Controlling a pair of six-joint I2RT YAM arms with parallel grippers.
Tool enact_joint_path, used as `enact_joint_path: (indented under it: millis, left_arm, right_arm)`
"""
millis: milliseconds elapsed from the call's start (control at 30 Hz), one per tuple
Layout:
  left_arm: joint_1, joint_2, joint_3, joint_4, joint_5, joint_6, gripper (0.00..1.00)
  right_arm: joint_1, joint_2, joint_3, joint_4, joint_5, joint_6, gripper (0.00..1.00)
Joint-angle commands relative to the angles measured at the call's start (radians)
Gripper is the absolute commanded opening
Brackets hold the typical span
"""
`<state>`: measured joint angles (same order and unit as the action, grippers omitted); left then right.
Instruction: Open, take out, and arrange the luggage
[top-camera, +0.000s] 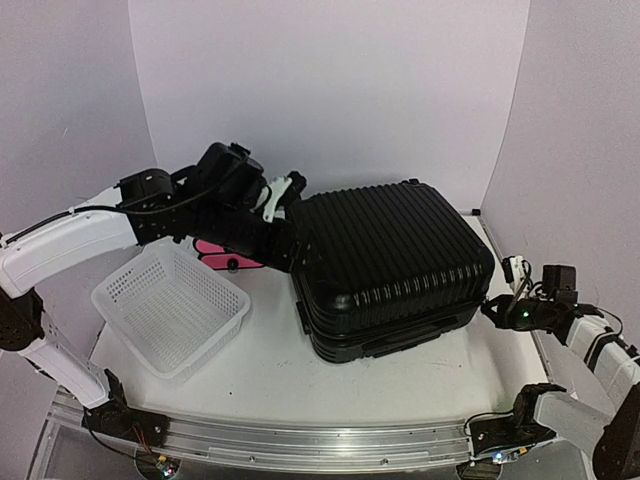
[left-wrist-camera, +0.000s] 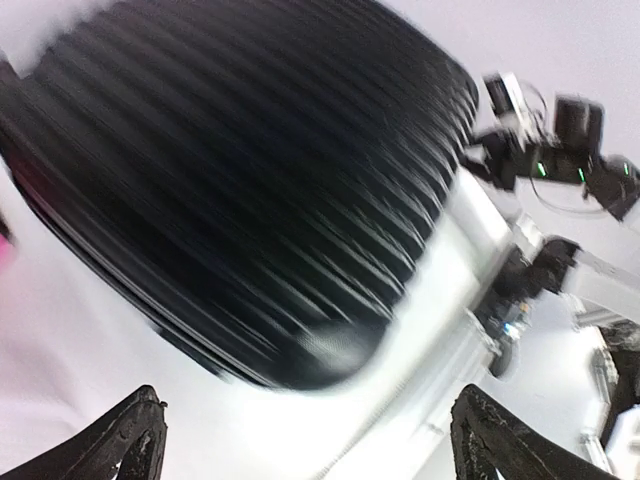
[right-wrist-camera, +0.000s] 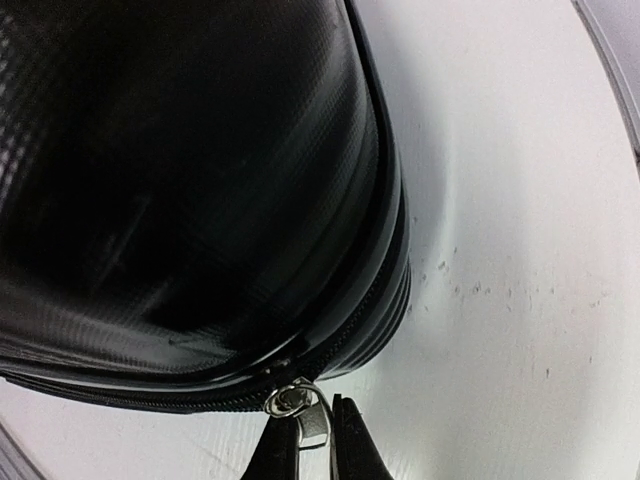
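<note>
The luggage (top-camera: 392, 266), a large black ribbed hard-shell suitcase, lies closed on the white table. My right gripper (top-camera: 494, 306) is at its right front corner. In the right wrist view the gripper (right-wrist-camera: 318, 432) is shut on the silver zipper pull (right-wrist-camera: 312, 422), which hangs from the zipper line of the luggage (right-wrist-camera: 200, 200). My left gripper (top-camera: 278, 196) is above the luggage's left side, open and empty. In the left wrist view its fingertips (left-wrist-camera: 130, 440) are spread wide, with the blurred luggage (left-wrist-camera: 250, 180) below.
A white mesh basket (top-camera: 170, 305) stands at the left front. A small box with pink drawers (top-camera: 222, 254) sits behind it, mostly hidden by the left arm. The table's right edge (top-camera: 540, 345) runs close to the right gripper.
</note>
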<state>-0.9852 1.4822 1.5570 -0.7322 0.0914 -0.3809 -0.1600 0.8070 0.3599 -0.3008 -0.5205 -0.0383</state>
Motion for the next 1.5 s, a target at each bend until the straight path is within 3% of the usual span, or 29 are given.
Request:
enact_joint_path:
  millis: [0, 133, 300, 567, 667, 800, 1133, 1300, 1400, 1467]
  left_arm:
    - [-0.101, 0.031, -0.071, 0.007, -0.099, -0.277, 0.99]
    - [-0.187, 0.143, 0.001, 0.011, -0.269, -0.278, 0.99]
    - [-0.248, 0.266, 0.083, -0.054, -0.525, -0.179, 0.99]
    - [-0.266, 0.290, 0.080, -0.024, -0.500, -0.218, 0.99]
    - [-0.263, 0.297, 0.061, -0.030, -0.569, -0.291, 0.90]
    - [-0.236, 0.249, -0.020, -0.030, -0.623, -0.351, 0.86]
    - [-0.154, 0.190, -0.080, -0.026, -0.663, -0.313, 0.84]
    - [-0.105, 0.189, -0.076, -0.016, -0.647, -0.265, 0.84]
    - [-0.105, 0.173, -0.055, 0.019, -0.535, -0.124, 0.88]
    - [-0.126, 0.110, -0.111, 0.114, -0.447, -0.005, 0.92]
  right_arm:
    - [-0.009, 0.031, 0.176, -0.045, 0.025, -0.055, 0.00]
    - [-0.010, 0.088, 0.182, -0.070, 0.079, -0.062, 0.00]
    - [-0.011, 0.058, 0.158, -0.071, 0.111, -0.073, 0.02]
    - [-0.010, 0.075, 0.171, -0.075, 0.071, -0.066, 0.00]
    - [-0.010, 0.066, 0.178, -0.074, 0.109, -0.068, 0.00]
    - [-0.012, 0.063, 0.185, -0.073, 0.224, -0.079, 0.00]
    - [-0.033, 0.166, 0.245, -0.070, 0.260, -0.307, 0.00]
    - [-0.109, 0.251, 0.284, 0.038, 0.098, -0.299, 0.00]
    - [-0.110, 0.309, 0.327, 0.032, -0.114, -0.380, 0.00]
    - [-0.108, 0.294, 0.310, 0.063, -0.213, -0.342, 0.00]
